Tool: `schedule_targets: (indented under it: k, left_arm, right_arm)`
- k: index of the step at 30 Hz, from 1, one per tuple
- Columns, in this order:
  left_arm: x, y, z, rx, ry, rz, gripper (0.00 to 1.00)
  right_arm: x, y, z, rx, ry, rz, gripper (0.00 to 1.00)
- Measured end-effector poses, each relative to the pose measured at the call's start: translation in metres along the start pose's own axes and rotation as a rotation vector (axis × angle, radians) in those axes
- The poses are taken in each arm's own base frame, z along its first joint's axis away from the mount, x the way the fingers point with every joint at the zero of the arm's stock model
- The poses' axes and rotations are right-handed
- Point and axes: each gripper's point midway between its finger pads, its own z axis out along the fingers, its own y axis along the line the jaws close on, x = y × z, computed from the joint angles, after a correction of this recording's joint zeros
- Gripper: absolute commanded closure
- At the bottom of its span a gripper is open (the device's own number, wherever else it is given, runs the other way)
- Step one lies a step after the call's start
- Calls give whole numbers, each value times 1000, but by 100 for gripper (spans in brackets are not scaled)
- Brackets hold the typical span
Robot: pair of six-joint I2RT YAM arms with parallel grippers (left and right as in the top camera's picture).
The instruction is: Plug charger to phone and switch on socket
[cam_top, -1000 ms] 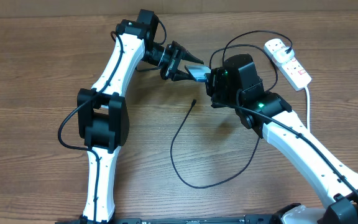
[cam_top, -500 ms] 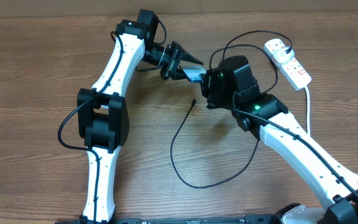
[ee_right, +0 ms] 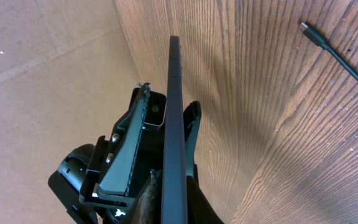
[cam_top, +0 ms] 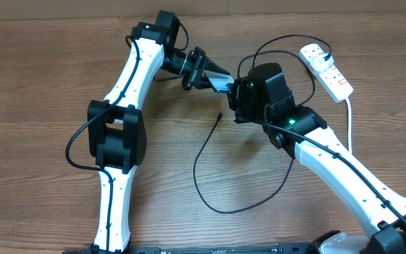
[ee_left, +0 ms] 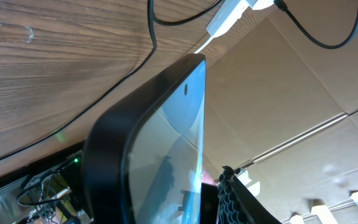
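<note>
The phone (cam_top: 222, 86) hangs edge-on above the table between both arms. My right gripper (cam_top: 237, 92) is shut on its lower end, and in the right wrist view the phone (ee_right: 174, 112) rises straight out of that gripper (ee_right: 176, 202). My left gripper (cam_top: 210, 76) straddles the phone's other end, still open: one of its fingers (ee_right: 140, 127) stands off the screen side. The left wrist view has the phone in the middle, with one ridged pad (ee_left: 230, 194) beside it. The charger's tip (cam_top: 220, 115) (ee_right: 304, 26) lies free on the wood. The socket (cam_top: 328, 69) lies at the back right.
The black cable loops over the table in front (cam_top: 220, 209) and runs back up behind my right arm. A thick white cord (cam_top: 349, 116) drops from the socket along the right side. A cardboard wall (ee_left: 303, 87) borders the far edge.
My right gripper has carried the phone a little left, deeper between the left fingers. The left jaws have narrowed around it. The cable and socket have not moved.
</note>
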Motion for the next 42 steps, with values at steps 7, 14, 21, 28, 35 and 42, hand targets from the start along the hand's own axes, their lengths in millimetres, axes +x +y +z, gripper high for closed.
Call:
schedule_targets:
  k: [7, 14, 21, 28, 35, 42]
  left_arm:
    - [0, 0, 0, 0, 0, -27, 92]
    - [-1, 1, 0, -5, -7, -39, 96]
    - [-12, 3, -1, -24, -62, -22, 96]
    - [-42, 9, -23, -56, -189, 99, 96]
    - [-60, 26, -57, -114, -240, 394, 96]
    - [-55, 27, -61, -227, -282, 642, 96]
  right_arm:
    - [0, 0, 0, -2, 0, 3, 84]
    - [2, 2, 0, -6, 7, 7, 51]
    - [5, 3, 0, -8, 30, -65, 17]
    - [-17, 14, -3, -20, 29, -318, 0]
    - [-40, -4, -6, 75, 27, -706, 0]
    - [-44, -18, -7, 134, 47, -959, 2]
